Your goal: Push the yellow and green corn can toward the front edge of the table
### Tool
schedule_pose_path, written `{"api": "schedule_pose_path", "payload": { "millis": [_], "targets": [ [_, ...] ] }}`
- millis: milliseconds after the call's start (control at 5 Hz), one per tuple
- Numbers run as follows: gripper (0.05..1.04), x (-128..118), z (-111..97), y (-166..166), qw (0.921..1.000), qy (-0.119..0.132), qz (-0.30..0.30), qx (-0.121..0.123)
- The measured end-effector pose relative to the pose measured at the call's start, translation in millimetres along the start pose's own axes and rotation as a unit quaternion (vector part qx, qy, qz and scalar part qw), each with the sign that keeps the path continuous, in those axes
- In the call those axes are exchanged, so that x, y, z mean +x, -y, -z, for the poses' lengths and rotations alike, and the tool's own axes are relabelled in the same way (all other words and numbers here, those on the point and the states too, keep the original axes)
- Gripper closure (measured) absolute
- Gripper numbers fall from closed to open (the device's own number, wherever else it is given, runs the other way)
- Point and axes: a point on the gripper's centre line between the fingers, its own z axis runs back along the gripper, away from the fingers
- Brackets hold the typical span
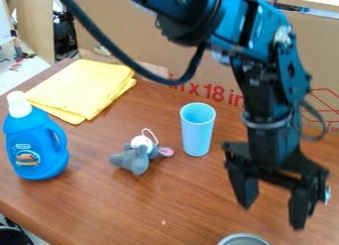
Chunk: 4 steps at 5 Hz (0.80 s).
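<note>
Your black two-finger claw (273, 216): spread, holding nothing, at right | round silver metal rim (244, 235): nearest its tips, just below them in view, cut by the bottom edge | light-blue plastic cup (197, 135): upright, long axis vertical, up-left of your claw, beside the grey-and-white plush toy (138, 158)

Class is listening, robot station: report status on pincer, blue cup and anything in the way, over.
Pincer open, empty. Blue cup upright, untouched. Nothing seen between them; grey plush toy lies on cup's other side, over.
</note>
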Motion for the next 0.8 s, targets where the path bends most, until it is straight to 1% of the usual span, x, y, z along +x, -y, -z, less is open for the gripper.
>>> {"api": "schedule_pose_path", "payload": {
  "millis": [200,400,600,800],
  "targets": [
    [0.081,7,-19,-16,0.9993,0.012,0.019,0.030],
    [0.081,5,-54,-36,0.9961,0.012,0.043,0.077],
    [0.081,-6,-75,-53,0.9937,-0.002,0.043,0.103],
    [0.081,-13,-86,-72,0.9934,-0.029,0.043,0.102]
  ]
}}
